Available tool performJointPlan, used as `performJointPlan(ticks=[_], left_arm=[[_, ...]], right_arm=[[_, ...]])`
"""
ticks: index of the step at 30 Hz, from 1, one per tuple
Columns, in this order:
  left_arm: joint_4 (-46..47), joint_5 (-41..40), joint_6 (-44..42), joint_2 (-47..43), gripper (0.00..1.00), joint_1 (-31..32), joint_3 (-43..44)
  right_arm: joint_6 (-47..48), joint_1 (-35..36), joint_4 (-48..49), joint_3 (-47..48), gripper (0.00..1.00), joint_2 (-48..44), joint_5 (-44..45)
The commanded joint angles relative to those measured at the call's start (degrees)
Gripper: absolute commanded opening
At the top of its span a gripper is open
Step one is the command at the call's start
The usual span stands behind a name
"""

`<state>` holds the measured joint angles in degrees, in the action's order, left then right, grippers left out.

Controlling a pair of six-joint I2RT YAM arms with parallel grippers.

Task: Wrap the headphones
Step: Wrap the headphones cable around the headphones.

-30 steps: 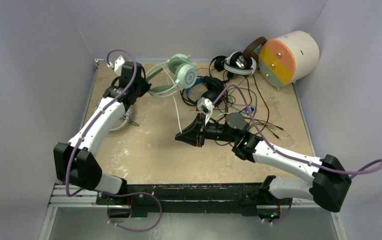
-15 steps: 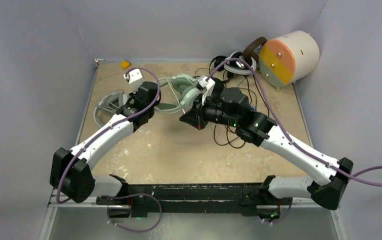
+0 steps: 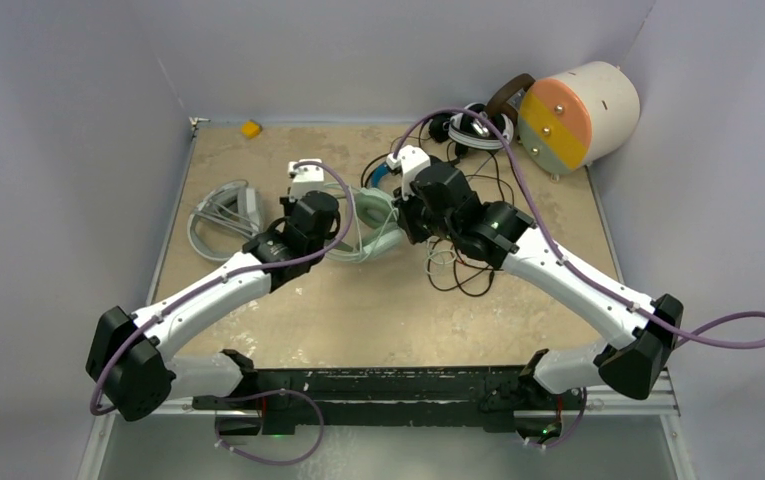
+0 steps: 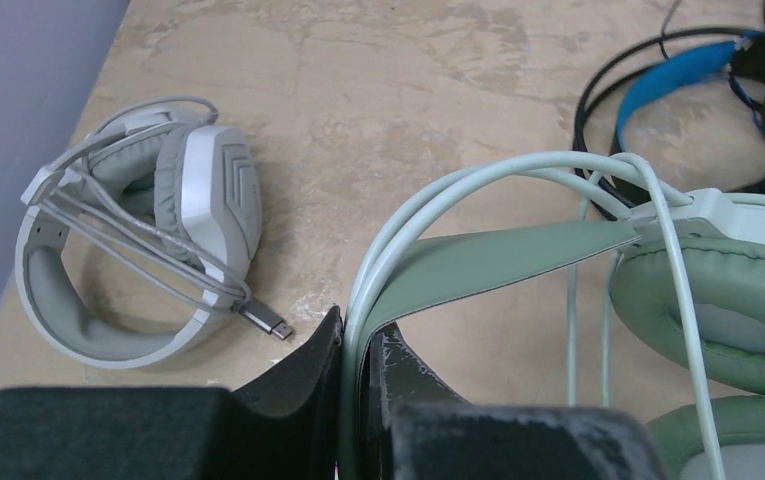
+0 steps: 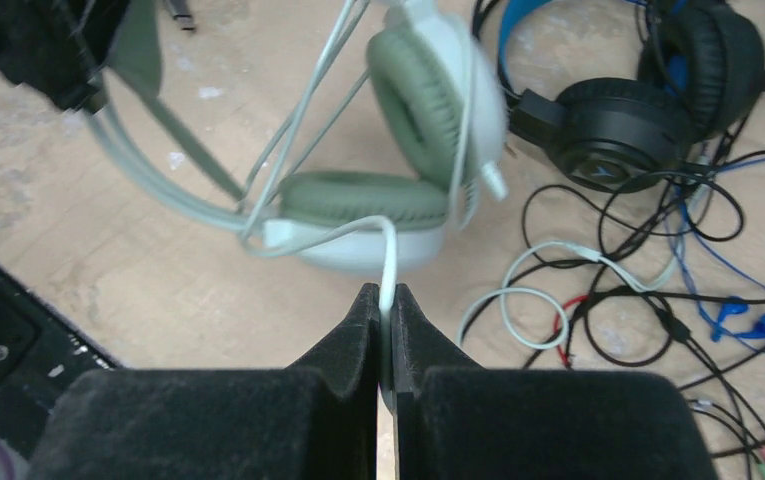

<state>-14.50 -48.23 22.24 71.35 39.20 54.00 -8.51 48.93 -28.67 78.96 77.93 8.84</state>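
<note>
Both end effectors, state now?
Left end effector: closed on the mint-green over-ear headset's headband.
Right end effector: closed on that headset's thin pale cable.

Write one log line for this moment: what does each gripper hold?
left gripper: shut on green headset, at its band | right gripper: shut on its cable | white headset: wrapped, lying apart

I see a wrapped headset (image 3: 223, 212) near the table's (image 3: 358, 320) left edge and a second headset (image 3: 373, 228) mid-table with loose cables (image 3: 463, 272) to its right. A small block (image 3: 250, 128) sits in the far-left corner and a cylinder (image 3: 578, 112) in the far-right.
</note>
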Motion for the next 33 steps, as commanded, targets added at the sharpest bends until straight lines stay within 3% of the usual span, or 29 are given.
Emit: performJointPlan(ticks=[1, 7, 16, 22, 33], left_arm=[[0.54, 1.20, -4.92, -3.60, 0.00, 2.11, 2.25], [-2.55, 6.39, -8.85, -6.97, 0.00, 3.25, 1.37], [-12.02, 24.39, -15.12, -8.23, 0.00, 3.61, 5.49], [-15.10, 25.46, -17.42, -10.70, 0.00, 3.60, 5.57], [-21.23, 34.64, -21.98, -12.30, 0.00, 3.60, 7.68]], right_arm=[[2.82, -1.06, -0.54, 3.21, 0.01, -1.15, 5.48], [3.97, -2.19, 0.02, 3.22, 0.04, 0.03, 6.54], [6.31, -4.27, 1.24, 4.74, 0.11, 2.89, 8.91], [6.92, -6.46, 1.70, 4.47, 0.11, 4.10, 8.41], [6.70, -8.59, 3.05, 2.85, 0.16, 4.61, 9.32]])
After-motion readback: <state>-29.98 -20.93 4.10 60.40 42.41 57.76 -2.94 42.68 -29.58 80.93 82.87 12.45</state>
